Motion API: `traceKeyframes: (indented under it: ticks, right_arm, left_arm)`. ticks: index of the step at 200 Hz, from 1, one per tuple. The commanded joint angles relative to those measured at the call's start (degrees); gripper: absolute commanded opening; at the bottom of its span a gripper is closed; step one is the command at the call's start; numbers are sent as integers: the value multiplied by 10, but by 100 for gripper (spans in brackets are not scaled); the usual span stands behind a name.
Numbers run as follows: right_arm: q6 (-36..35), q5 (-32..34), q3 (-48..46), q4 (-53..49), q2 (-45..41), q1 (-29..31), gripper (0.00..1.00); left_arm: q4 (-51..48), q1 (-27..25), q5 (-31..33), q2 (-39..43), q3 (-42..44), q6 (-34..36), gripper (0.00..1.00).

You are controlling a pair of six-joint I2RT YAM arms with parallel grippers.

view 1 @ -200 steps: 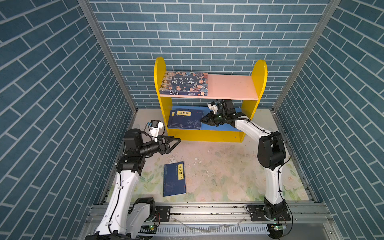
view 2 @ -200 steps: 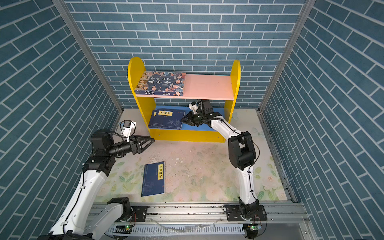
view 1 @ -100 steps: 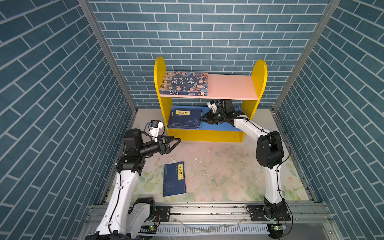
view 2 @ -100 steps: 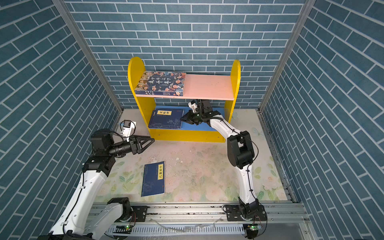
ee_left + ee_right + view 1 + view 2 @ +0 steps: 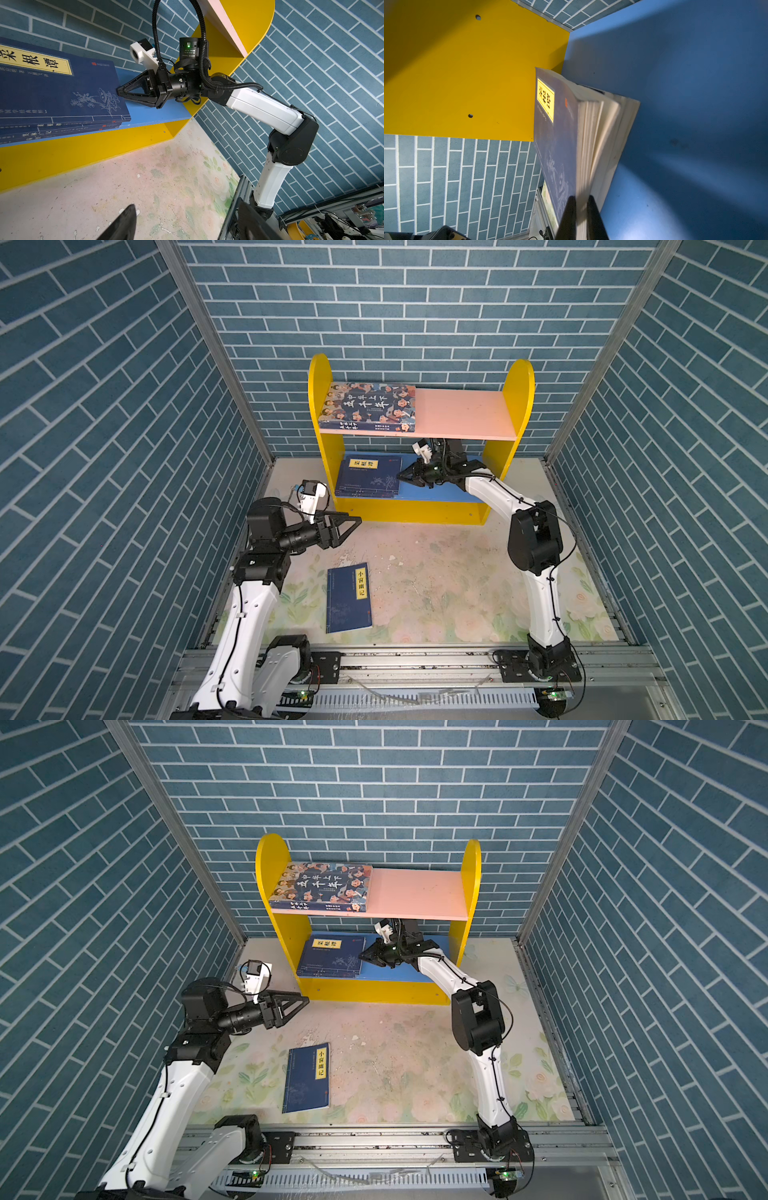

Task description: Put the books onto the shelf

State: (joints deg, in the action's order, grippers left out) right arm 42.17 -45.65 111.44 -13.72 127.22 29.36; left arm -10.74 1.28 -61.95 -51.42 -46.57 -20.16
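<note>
The shelf (image 5: 517,406) (image 5: 266,886) stands against the back wall. The thick book with cartoon faces (image 5: 368,406) (image 5: 320,886) lies on the left of its pink upper board. A stack of navy books (image 5: 368,479) (image 5: 330,959) (image 5: 62,93) lies on the blue lower board. My right gripper (image 5: 400,476) (image 5: 360,956) (image 5: 118,91) (image 5: 580,207) reaches under the pink board and is shut on the right edge of the top navy book (image 5: 560,135), whose pages fan out. Another navy book (image 5: 348,597) (image 5: 307,1077) lies flat on the floor. My left gripper (image 5: 357,522) (image 5: 306,1002) (image 5: 187,228) hovers open above the floor, holding nothing.
Brick-patterned walls (image 5: 124,448) close in on three sides. A metal rail (image 5: 415,659) runs along the front with both arm bases on it. The right half of the pink board (image 5: 465,414) and of the blue board (image 5: 440,493) is bare.
My right gripper has narrowed its jaws and shifted slightly left against the stack, with the elbow swinging a little. The left arm and the floor book have not moved.
</note>
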Motion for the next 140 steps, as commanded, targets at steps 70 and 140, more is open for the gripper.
traceKeyframes:
  ticks: [70, 140]
  right_arm:
    - [-15, -5, 37, 10, 18, 12, 7]
    - [-36, -14, 40, 5, 19, 10, 3]
  left_arm:
    - [9, 5, -9, 11, 7, 3, 78]
    - [9, 5, -10, 11, 8, 4, 78]
